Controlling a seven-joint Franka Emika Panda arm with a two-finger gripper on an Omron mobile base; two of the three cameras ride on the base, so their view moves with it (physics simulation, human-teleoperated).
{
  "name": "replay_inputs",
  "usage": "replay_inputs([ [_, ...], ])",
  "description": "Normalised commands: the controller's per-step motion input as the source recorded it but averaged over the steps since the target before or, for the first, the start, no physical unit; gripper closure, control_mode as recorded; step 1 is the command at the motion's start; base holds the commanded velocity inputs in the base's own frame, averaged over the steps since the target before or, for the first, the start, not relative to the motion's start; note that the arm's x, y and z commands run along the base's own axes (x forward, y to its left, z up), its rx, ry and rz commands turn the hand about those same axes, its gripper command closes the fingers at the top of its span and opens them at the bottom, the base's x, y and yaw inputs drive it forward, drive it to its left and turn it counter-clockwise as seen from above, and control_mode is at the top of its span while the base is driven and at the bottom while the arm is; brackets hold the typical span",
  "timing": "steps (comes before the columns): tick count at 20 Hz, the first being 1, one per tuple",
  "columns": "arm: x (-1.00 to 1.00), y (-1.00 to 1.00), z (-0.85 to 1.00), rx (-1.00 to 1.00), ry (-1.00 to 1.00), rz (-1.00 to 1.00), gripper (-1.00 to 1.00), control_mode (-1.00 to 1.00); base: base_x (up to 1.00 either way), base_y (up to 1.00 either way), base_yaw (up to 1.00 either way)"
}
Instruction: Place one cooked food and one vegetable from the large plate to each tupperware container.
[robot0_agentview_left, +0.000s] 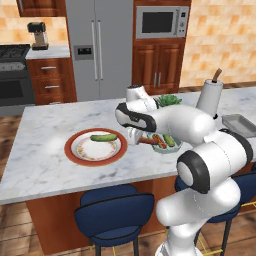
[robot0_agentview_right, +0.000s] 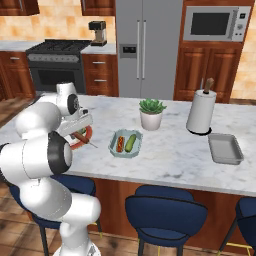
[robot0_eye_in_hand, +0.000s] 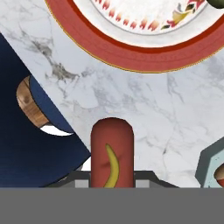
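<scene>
A white marble island counter ran across the room, with dark blue stools tucked along its near side. On the counter stood a spiky green plant in a white pot, and to its right a paper towel roll on a wooden holder. Against the far wall were a steel fridge, a microwave set above wooden cabinets, a black stove and a coffee machine.
</scene>
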Motion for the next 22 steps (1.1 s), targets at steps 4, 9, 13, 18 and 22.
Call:
replay_inputs([
  [4,0.0,0.0,0.0,0.0,0.0,0.0,1.0,-1.0,0.0,0.0,0.0],
  [9,-0.02,-0.02,0.0,0.0,0.0,0.0,1.0,1.0,-0.1,-0.11,0.0],
  [13,0.0,0.0,0.0,0.0,0.0,0.0,1.0,1.0,-0.02,-0.64,-0.04],
  [18,0.0,0.0,0.0,0.0,0.0,0.0,1.0,1.0,-0.04,-0.91,-0.06],
  [22,0.0,0.0,0.0,0.0,0.0,0.0,1.0,1.0,-0.02,-0.91,-0.08],
])
